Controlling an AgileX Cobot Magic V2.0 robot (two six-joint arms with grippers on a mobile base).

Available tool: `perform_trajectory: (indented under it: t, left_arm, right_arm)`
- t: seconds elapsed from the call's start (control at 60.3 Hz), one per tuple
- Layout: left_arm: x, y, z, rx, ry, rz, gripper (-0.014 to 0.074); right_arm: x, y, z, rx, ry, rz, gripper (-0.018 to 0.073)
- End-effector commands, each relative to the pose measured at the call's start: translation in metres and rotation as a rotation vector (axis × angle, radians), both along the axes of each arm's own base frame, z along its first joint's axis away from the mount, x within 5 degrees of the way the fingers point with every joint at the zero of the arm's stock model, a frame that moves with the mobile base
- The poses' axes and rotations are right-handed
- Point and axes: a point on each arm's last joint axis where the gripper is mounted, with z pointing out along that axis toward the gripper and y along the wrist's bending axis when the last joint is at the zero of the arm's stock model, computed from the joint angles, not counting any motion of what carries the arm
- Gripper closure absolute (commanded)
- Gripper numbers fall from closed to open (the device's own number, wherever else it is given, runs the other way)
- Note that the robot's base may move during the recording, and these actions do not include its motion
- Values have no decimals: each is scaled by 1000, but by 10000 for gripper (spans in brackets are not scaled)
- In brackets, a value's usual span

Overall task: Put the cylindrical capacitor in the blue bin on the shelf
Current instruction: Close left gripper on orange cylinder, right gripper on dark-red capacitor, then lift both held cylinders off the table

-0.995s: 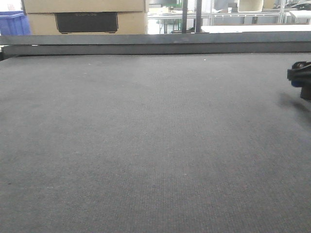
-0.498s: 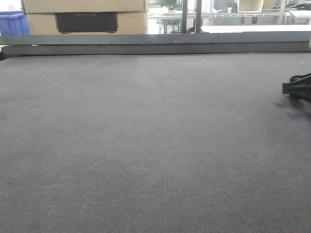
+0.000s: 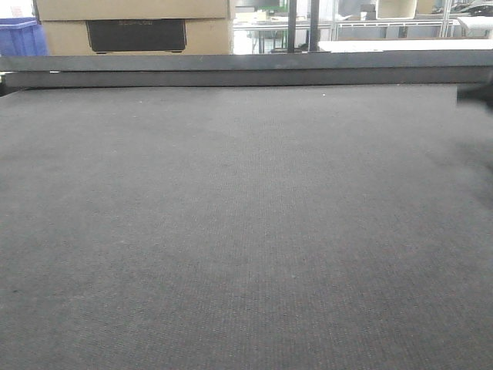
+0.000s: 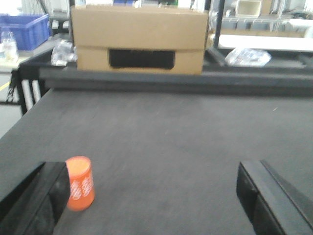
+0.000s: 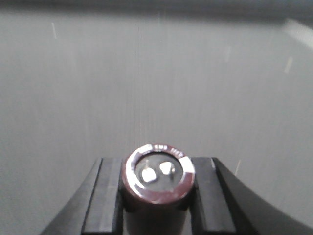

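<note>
Right wrist-mounted: matte black pincer (image 5: 156, 197) clamps stubby capacitor (image 5: 157, 177) (glossy maroon rim).

The cylindrical capacitor (image 5: 157, 178), stubby and dark brown with a paler printed rim and two silvery terminals on its end face, sits clamped between the black jaws of the right end effector (image 5: 157, 196).

Cylindrical capacitor (image 5: 157, 177): between the right hand's (image 5: 157, 198) fingers. Can (image 4: 79, 182): on the bench (image 4: 171, 127), front left. Cardboard box (image 4: 139, 41): behind the bench's far edge.
</note>
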Motion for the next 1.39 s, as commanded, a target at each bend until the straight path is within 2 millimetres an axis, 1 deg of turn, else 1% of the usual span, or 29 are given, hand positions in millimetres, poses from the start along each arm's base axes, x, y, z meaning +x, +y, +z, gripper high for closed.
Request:
perform_trajectory:
  t: [0.0, 0.05, 0.149, 0.265, 0.382, 0.514, 0.597, 0.73, 0.846, 0.962, 1.128, 1.377]
  left_arm:
    - [9, 4, -14, -2, 19, 48, -5]
    - [15, 8, -23, -7, 17, 86, -5]
    - [30, 19, -39, -57, 4, 173, -5]
    - [50, 27, -49, -74, 3, 225, -5]
    - [76, 30, -62, -69, 16, 238, -5]
    - [112, 33, -85, -60, 96, 248, -5]
    - [135, 35, -100, -63, 134, 253, -5]
    - [170, 36, -111, -36, 170, 234, -5]
    - [197, 38, -118, -35, 192, 232, -5]
    - [222, 40, -136, -43, 237, 242, -5]
    - [246, 42, -153, -41, 257, 243, -5]
    - [273, 45, -172, -51, 255, 256, -5]
  right_arm:
    - [-10, 0, 38, -3, -92, 4, 638]
    - [-19, 1, 62, 0, -134, 7, 638]
    - [-39, 2, 98, 6, -182, 17, 638]
    - [-63, 4, 129, 13, -210, 30, 638]
    - [-81, 5, 149, 16, -234, 39, 638]
    - [-96, 6, 165, 15, -286, 41, 638]
    - [-100, 6, 170, 15, -297, 42, 638]
    - [-103, 6, 171, 16, -294, 44, 638]
    - [-103, 6, 171, 16, -288, 45, 638]
    - [-103, 6, 171, 16, -288, 45, 638]
    - [-103, 6, 171, 16, -288, 45, 638]
    - [-103, 6, 171, 16, -288, 45, 638]
